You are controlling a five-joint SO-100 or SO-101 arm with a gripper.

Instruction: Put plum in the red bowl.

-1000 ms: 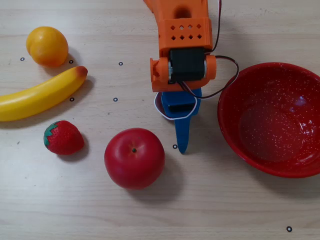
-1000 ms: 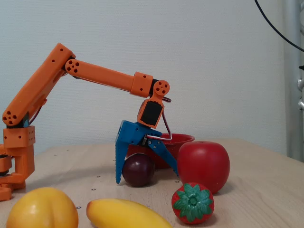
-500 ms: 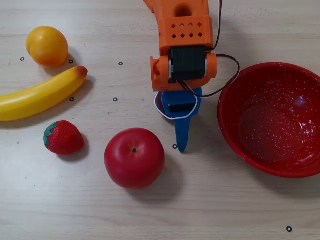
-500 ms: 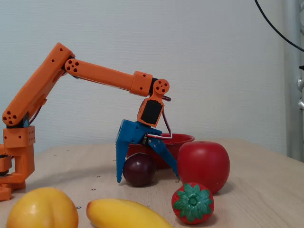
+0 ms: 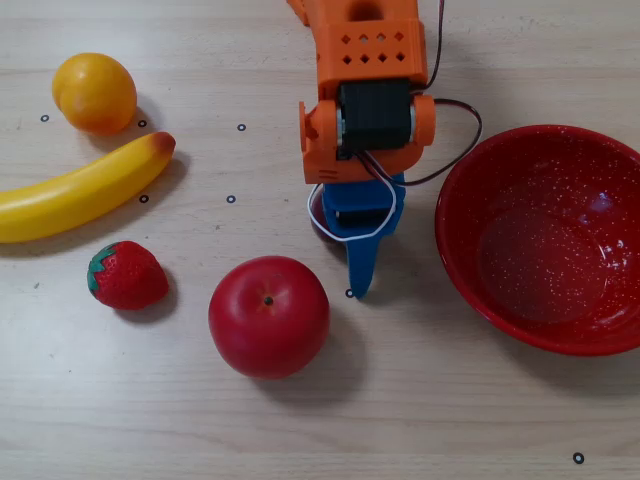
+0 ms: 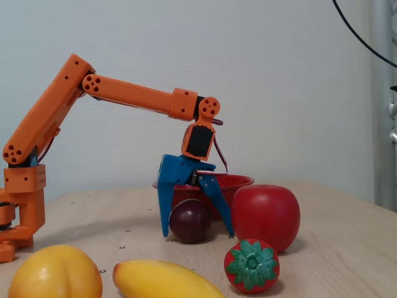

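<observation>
plum [image 6: 190, 221] sits between the blue end effector [image 6: 198, 234] fingers, which are still open around it; red bowl [image 5: 545, 238] lies to its right in the overhead view.

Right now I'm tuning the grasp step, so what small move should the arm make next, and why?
Probably close the fingers on the plum first. In the fixed view the gripper has its blue fingers on either side of the plum, not yet closed on it, and the plum looks still down at the table. It must clear the rim of the red bowl behind it.
</observation>
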